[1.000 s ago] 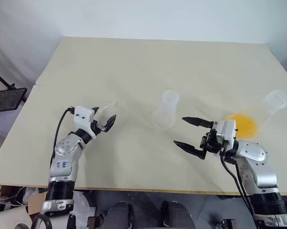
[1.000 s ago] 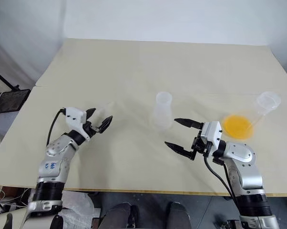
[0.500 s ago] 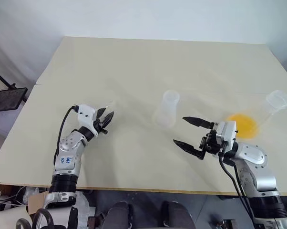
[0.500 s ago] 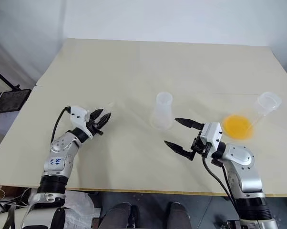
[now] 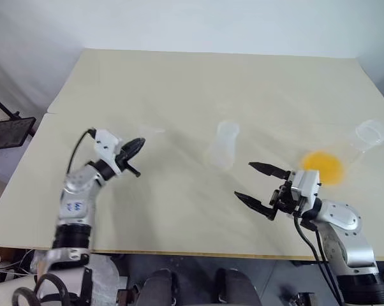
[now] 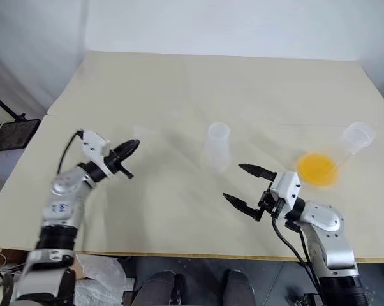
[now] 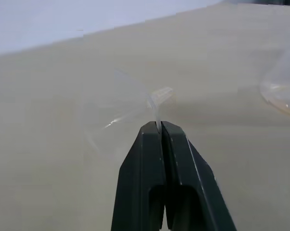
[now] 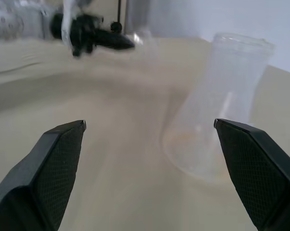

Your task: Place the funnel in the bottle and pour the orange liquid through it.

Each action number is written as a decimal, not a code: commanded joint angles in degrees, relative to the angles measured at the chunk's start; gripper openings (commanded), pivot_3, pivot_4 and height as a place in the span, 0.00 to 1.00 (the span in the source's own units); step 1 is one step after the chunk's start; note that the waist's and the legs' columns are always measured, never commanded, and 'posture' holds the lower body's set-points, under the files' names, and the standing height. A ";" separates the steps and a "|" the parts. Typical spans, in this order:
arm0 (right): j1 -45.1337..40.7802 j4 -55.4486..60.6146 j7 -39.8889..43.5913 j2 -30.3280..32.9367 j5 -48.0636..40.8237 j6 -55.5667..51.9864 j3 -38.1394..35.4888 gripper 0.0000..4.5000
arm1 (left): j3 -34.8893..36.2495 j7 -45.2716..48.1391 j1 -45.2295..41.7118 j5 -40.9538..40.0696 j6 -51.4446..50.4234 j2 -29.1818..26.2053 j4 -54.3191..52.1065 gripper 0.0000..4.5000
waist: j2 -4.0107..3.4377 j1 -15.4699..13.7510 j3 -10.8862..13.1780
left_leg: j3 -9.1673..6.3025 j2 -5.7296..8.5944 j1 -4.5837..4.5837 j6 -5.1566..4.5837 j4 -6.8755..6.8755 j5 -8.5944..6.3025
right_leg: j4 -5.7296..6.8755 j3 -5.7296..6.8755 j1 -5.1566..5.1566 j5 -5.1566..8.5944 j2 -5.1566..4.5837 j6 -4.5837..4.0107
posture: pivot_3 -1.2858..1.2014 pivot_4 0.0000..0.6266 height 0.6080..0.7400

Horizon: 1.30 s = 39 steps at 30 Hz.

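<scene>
The left hand (image 7: 161,126) is clamped on the small clear plastic funnel (image 7: 123,98), at left of frame. Carry it level to the clear flask-shaped bottle (image 5: 222,145) at centre, stem down. The right hand (image 5: 258,187) stays apart.

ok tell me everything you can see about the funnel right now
The funnel is small, colourless and see-through, like thin clear plastic: a shallow cone with a short thin stem. The left gripper is shut on it, its two black fingertips pinching the thin edge where cone meets stem. It is held tilted, the cone opening away from the gripper and the stem off to one side, above the beige table, well left of the bottle. Nothing else touches it.
</scene>
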State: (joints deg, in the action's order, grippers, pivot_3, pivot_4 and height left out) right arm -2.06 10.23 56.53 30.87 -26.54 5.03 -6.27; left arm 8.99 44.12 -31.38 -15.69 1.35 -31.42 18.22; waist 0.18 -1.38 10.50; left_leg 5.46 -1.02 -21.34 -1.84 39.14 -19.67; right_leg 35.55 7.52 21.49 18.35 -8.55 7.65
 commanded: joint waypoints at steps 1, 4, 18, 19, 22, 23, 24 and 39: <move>2.57 3.97 -1.83 0.45 -0.63 1.08 -3.28 1.00 | -2.46 10.87 -5.70 -1.37 3.16 -4.54 -3.90 0.01 | 0.00 -0.06 0.00 | 0.00 0.00 -0.01 0.00 0.00 0.00 | -0.02 0.00 -0.01 0.00 -0.01 0.00 | 0.52 0.24 1.00; 5.80 5.89 -3.74 0.42 -0.65 1.07 -5.70 1.00 | -6.06 19.22 -13.57 -0.18 5.14 -7.46 -2.36 0.01 | 0.00 -0.31 0.00 | -0.03 0.09 -0.01 0.00 0.00 0.00 | -0.02 -0.01 -0.02 0.00 -0.01 0.00 | 0.52 0.24 1.00; 16.84 12.45 -11.49 -3.75 -1.91 1.65 -11.05 1.00 | -21.76 25.86 -44.88 17.64 22.87 0.50 26.50 0.01 | 0.01 0.48 0.01 | 0.21 0.19 -0.03 0.00 -0.07 0.01 | -0.09 -0.10 0.09 0.01 0.18 0.04 | 0.52 0.24 1.00; 17.19 12.70 -11.80 -4.09 -1.65 1.84 -10.83 1.00 | -22.11 25.98 -45.78 17.86 23.58 1.85 27.70 0.01 | 0.02 0.42 0.02 | 0.20 0.18 -0.04 0.00 -0.06 0.01 | -0.07 -0.10 0.10 0.02 0.18 0.04 | 0.52 0.24 1.00; 17.74 13.34 -12.65 -4.91 -1.03 2.15 -10.12 1.00 | -22.31 26.36 -47.80 18.34 25.55 4.29 30.59 0.01 | 0.10 -0.08 0.06 | 0.15 0.20 -0.11 0.00 -0.02 0.01 | -0.09 -0.08 0.10 0.01 0.17 0.04 | 0.52 0.24 1.00; 17.78 13.47 -12.87 -5.07 -0.90 2.18 -9.94 1.00 | -22.25 26.47 -48.23 18.51 26.02 4.61 31.39 0.01 | 0.11 -0.12 0.07 | 0.12 0.22 -0.14 -0.01 0.01 0.01 | -0.10 -0.07 0.10 0.01 0.16 0.04 | 0.52 0.24 1.00; 17.86 13.67 -13.14 -5.35 -0.69 2.25 -9.65 1.00 | -22.12 26.15 -48.78 18.57 26.26 5.10 32.00 0.01 | 0.11 -0.11 0.07 | 0.11 0.23 -0.15 -0.02 0.02 0.01 | -0.10 -0.07 0.10 0.01 0.13 0.05 | 0.52 0.24 1.00; 17.49 13.76 -14.36 -6.54 0.26 2.54 -7.94 1.00 | -19.85 29.88 -54.23 17.58 26.47 4.35 34.63 0.01 | 0.12 -0.03 0.08 | 0.05 0.23 -0.15 -0.04 0.02 0.02 | -0.06 -0.02 0.10 0.01 0.13 0.05 | 0.52 0.24 1.00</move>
State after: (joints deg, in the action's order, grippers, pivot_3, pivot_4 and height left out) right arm 15.83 22.26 42.49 24.22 -25.79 6.32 -13.82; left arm -12.14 71.21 -82.98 4.20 27.96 -26.67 54.95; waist 0.30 -1.41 10.58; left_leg 5.51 -0.79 -21.49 -1.88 39.17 -19.66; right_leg 35.49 7.50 21.59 18.35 -8.43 7.70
